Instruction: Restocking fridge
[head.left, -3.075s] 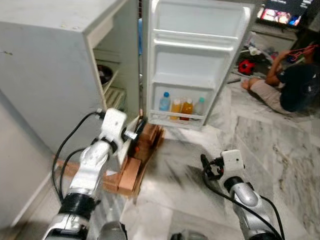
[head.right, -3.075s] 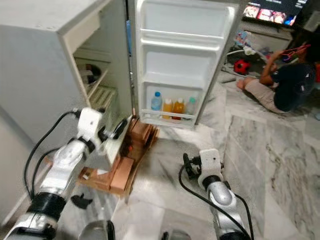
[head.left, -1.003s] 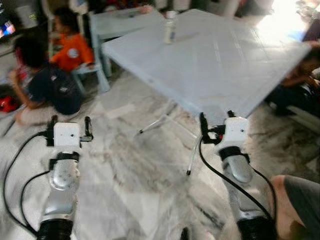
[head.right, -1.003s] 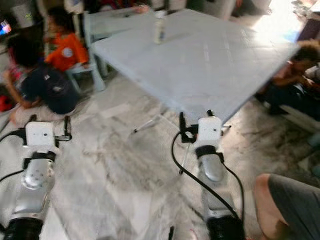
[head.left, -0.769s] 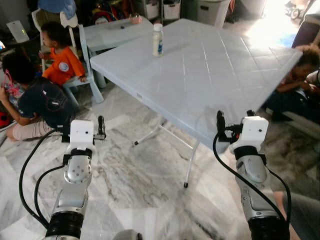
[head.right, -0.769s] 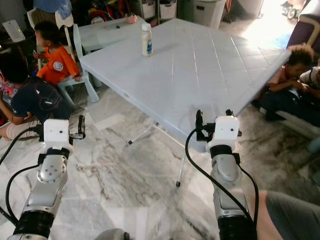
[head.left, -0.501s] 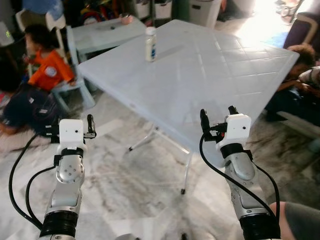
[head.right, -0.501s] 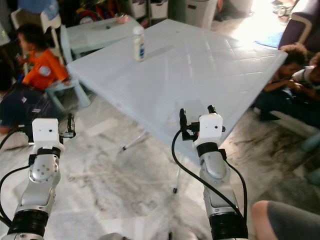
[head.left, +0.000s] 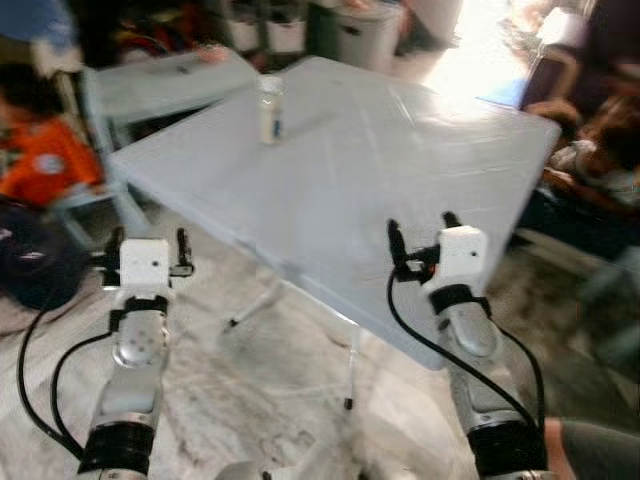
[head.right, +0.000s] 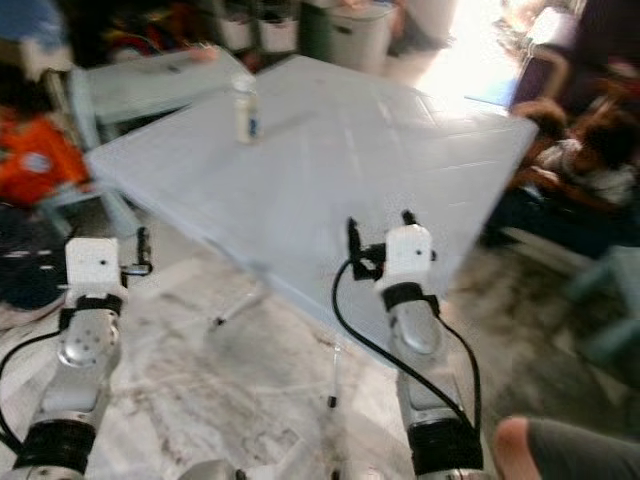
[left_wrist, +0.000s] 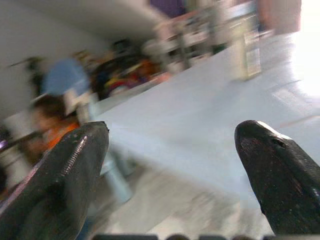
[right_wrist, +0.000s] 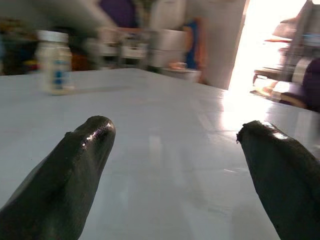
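Observation:
A small white bottle with a blue label stands upright at the far left part of a pale blue plastic table. My right gripper hangs open and empty over the table's near edge, well short of the bottle. My left gripper is open and empty too, held over the floor to the left of the table. The right wrist view looks across the tabletop between open fingers to the bottle. The left wrist view is blurred and shows the bottle far off.
A child in an orange shirt sits at the left by a smaller pale table. A person sits on the floor at the right. Bins stand behind. Thin table legs rise from the marble floor. A knee shows bottom right.
The camera has turned from the open fridge to the table and come nearer it. Both grippers stay open and empty; the right one now overlaps the table's near edge.

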